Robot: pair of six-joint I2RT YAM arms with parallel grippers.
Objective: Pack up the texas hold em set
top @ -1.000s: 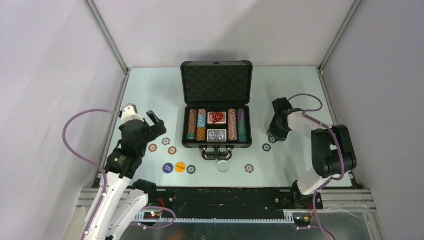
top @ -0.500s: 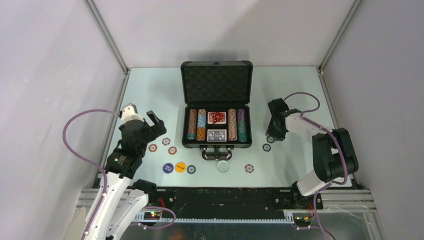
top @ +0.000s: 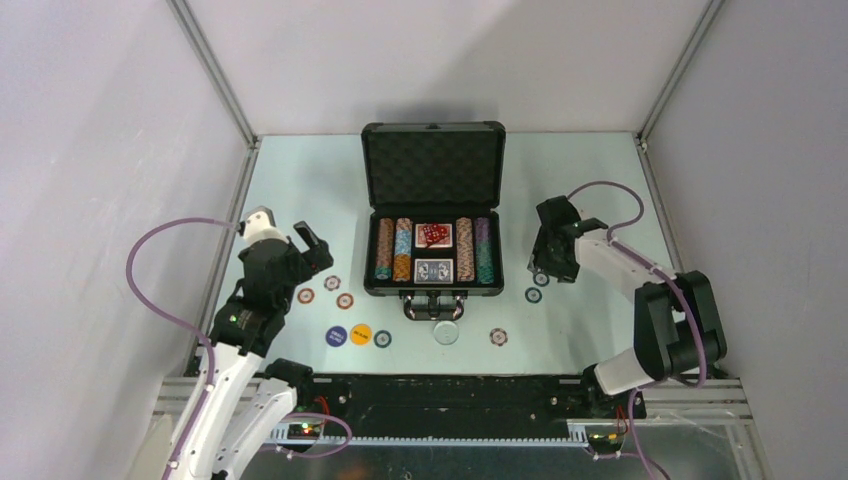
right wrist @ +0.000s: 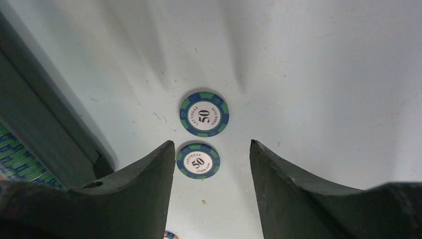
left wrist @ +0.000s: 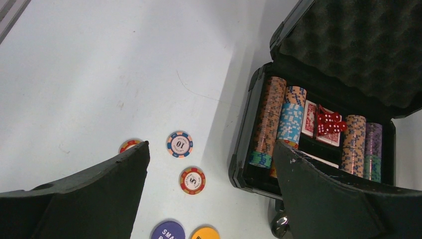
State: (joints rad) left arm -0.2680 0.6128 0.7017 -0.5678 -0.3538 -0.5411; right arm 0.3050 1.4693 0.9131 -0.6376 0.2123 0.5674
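**Right pincer** (right wrist: 209, 149): released, fingers (right wrist: 124, 194) spread, nothing grasped.
- A blue-green "50" chip (right wrist: 198, 161) is seen flat on the table (right wrist: 323, 74) in the gap between the fingertips, touched by neither.
- A second "50" chip (right wrist: 204, 113) is noted just beyond the first, near it but apart.
- From above, this pincer is found low over the table, just beside the right wall of the case (top: 432, 290).

**Left pincer** (top: 290, 232): released wide, empty, held above the table well left of the case.
- Three loose chips (top: 332, 283) are scattered beneath and just ahead of it.
- One of the three is half hidden by a finger in the left wrist view.

**Case:** set at the table's middle, with its lid (top: 432, 165) raised upright and egg-crate foam showing inside it.
- Four rows of striped chips (top: 385, 248) are laid on edge, two on each side of the centre.
- In the centre, a red-backed deck (top: 445, 229) is lodged at the rear, with red dice (top: 432, 236) resting on it.
- A blue-backed deck (top: 434, 270) is lodged in front of the red one.
- The handle (top: 433, 306) is turned toward the arm bases.

**Outside the case, nearer the bases:**
- A purple button (top: 336, 335) and a yellow button (top: 360, 334) are found touching or almost so.
- A dark-rimmed chip (top: 382, 338) lies just right of them.
- A pale round button (top: 445, 332) lies just in front of the handle.
- A further chip (top: 498, 336) lies to the right of the pale button.
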